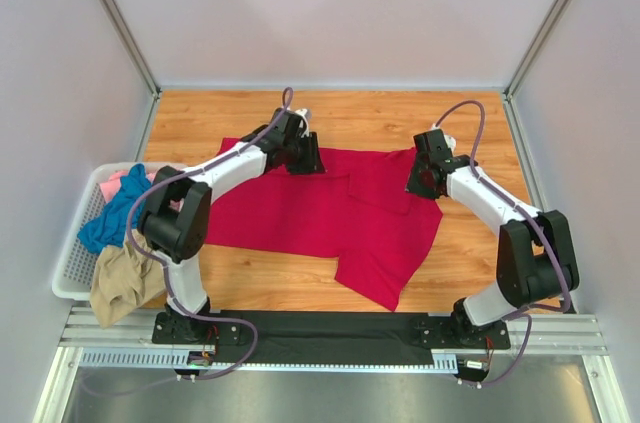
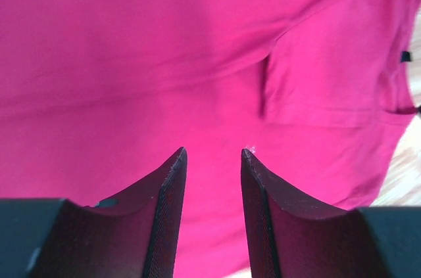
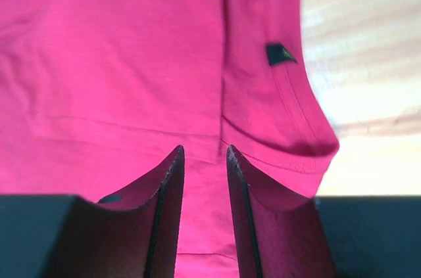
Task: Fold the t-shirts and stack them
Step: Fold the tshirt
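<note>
A wooden table (image 1: 480, 123) fills the floor of a pale-walled booth. The crimson t-shirt (image 1: 330, 218) lies spread across its middle, one corner trailing toward the near edge. At the table's left a white basket (image 1: 70, 268) holds the teal tee (image 1: 112, 218) and the pink tee (image 1: 115, 181); the tan tee (image 1: 125, 283) droops over its near rim. The left arm rises from its base, folds sharply at the elbow and reaches far over the shirt, so the left gripper (image 1: 305, 155) sits at the shirt's far edge. The right arm bends the same way on its side, with the right gripper (image 1: 422, 178) over the shirt's far right part. From above, both sets of fingertips show past the wrist housings.

In the left wrist view, red cloth fills nearly everything; the fingers (image 2: 164, 199) stand a moderate gap apart with nothing between them and flat cloth showing through; whether the tips touch the cloth is unclear. A shallow crease runs beyond them; the shirt runs off three edges.

In the right wrist view, the fingers (image 3: 161, 206) are parted more narrowly, empty, above a folded seam; the dark label (image 3: 279, 53) lies beyond on a ribbed band; washed-out wood shows at the right.
</note>
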Controlling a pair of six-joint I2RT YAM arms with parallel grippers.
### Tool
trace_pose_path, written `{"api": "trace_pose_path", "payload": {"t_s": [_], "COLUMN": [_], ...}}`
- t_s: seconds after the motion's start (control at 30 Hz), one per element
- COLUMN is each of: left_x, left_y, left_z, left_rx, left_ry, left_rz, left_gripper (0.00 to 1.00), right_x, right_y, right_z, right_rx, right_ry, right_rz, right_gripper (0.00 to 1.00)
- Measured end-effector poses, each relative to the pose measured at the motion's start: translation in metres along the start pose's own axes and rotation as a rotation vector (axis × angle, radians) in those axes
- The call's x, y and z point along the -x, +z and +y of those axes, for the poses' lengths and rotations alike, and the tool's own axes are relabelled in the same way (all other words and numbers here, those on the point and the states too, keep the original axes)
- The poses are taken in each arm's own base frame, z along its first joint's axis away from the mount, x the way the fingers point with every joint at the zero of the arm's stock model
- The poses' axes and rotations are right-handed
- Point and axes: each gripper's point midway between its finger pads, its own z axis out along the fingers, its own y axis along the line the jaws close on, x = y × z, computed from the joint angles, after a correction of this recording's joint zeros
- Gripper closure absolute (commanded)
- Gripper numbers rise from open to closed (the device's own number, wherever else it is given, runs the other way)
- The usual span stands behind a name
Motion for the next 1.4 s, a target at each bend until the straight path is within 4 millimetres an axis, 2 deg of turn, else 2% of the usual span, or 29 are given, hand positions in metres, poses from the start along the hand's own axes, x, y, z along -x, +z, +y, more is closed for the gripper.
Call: {"api": "trace_pose_path", "payload": {"t_s": [0.23, 0.37, 0.5, 0.77, 0.87, 0.9, 1.0, 1.07, 1.2, 1.4], "left_x": [-0.022, -0.033, -0.039, -0.044, -0.044, -0.044, -0.046, -0.047, -0.050, -0.054], "left_y": [0.056, 0.075, 0.083, 0.088, 0.089, 0.089, 0.089, 0.090, 0.091, 0.093], "left_z": [-0.015, -0.029, -0.038, -0.041, -0.044, -0.045, -0.050, -0.053, -0.057, -0.057], "left_rx": [-0.103, -0.133, -0.162, -0.176, -0.183, -0.187, -0.195, -0.199, -0.204, -0.202], "left_ry": [0.013, 0.035, 0.049, 0.051, 0.056, 0.058, 0.068, 0.074, 0.082, 0.083], "left_rz": [0.068, 0.102, 0.113, 0.121, 0.118, 0.118, 0.118, 0.120, 0.124, 0.132], "left_gripper": [0.54, 0.55, 0.55, 0.55, 0.54, 0.54, 0.54, 0.54, 0.55, 0.62], "right_x": [-0.020, -0.029, -0.032, -0.043, -0.041, -0.041, -0.041, -0.041, -0.040, -0.041], "right_y": [0.018, 0.027, 0.035, 0.046, 0.048, 0.048, 0.050, 0.050, 0.049, 0.046], "right_z": [-0.012, -0.015, -0.015, -0.016, -0.012, -0.012, -0.011, -0.011, -0.011, -0.012], "right_rx": [-0.065, -0.082, -0.083, -0.079, -0.058, -0.054, -0.047, -0.045, -0.045, -0.047], "right_ry": [0.172, 0.223, 0.252, 0.290, 0.304, 0.307, 0.320, 0.322, 0.322, 0.321], "right_rz": [0.058, 0.074, 0.073, 0.082, 0.069, 0.067, 0.063, 0.061, 0.060, 0.064], "right_gripper": [0.66, 0.66, 0.67, 0.73, 0.82, 0.88, 0.94, 0.93, 0.76, 0.71]}}
